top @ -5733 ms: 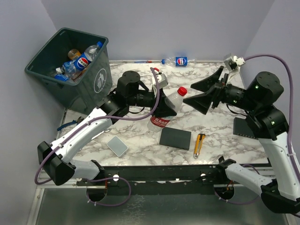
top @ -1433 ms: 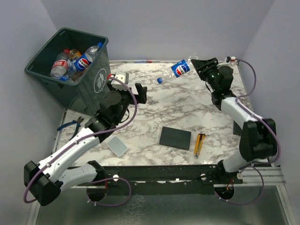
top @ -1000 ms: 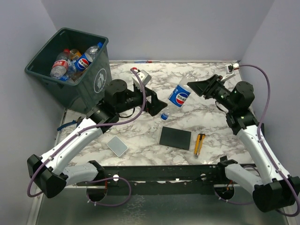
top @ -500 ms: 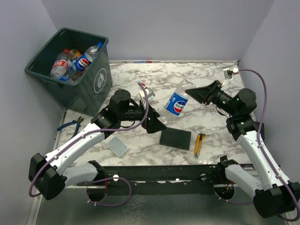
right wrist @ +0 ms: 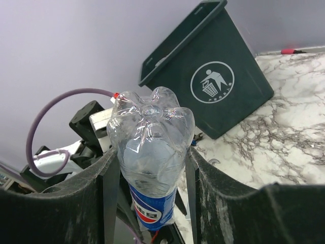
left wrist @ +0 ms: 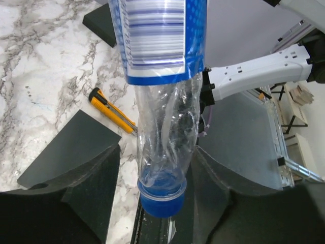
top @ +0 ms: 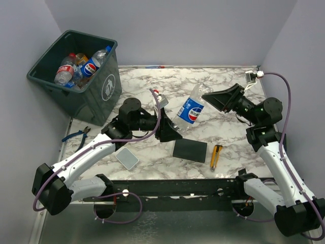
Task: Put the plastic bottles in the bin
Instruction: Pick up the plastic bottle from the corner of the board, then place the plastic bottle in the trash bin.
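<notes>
A crushed clear plastic bottle (top: 192, 109) with a blue label hangs tilted above the middle of the table. My right gripper (top: 205, 97) is shut on its base end, the fingers pressing both sides of the bottle (right wrist: 152, 147) in the right wrist view. My left gripper (top: 170, 133) stands round the neck end, just above the blue cap (left wrist: 161, 195). Its jaws are narrow; one finger touches the plastic and a strip of table shows beside the other. The dark bin (top: 96, 96) stands at the back left with several bottles (top: 81, 65) inside.
A black flat pad (top: 189, 150) lies just below the bottle, with a yellow utility knife (top: 216, 155) to its right. A small grey pad (top: 127, 158) lies near the front left. Blue-handled pliers (top: 76, 136) lie by the left edge.
My right gripper carried the bottle from the back of the table up toward the middle. My left arm swung under it and its jaws narrowed from wide open round the neck.
</notes>
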